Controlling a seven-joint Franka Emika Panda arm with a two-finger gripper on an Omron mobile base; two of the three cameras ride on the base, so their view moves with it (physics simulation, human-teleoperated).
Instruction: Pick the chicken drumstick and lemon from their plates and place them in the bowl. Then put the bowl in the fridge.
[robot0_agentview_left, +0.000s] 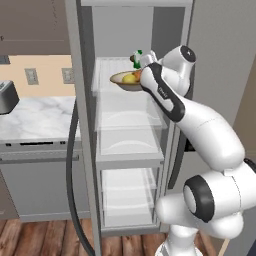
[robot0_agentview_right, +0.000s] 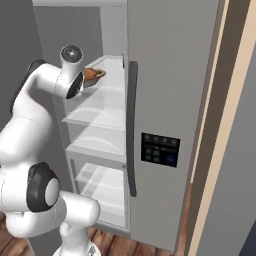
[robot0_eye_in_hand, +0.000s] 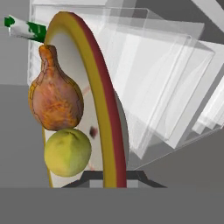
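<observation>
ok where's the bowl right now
The tan-rimmed shallow bowl is held at the open grey fridge's top shelf, carrying the yellow-green lemon and orange-brown drumstick, gripper shut on its rim.

Marble counter, wooden floor

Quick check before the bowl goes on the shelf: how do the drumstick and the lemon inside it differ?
The drumstick is orange-brown, the lemon yellow-green. The drumstick tapers to a narrow bone end; the lemon is round. The drumstick looks somewhat larger than the lemon. Both lie touching each other inside the bowl, which the pincer holds by its rim at the fridge.
</observation>
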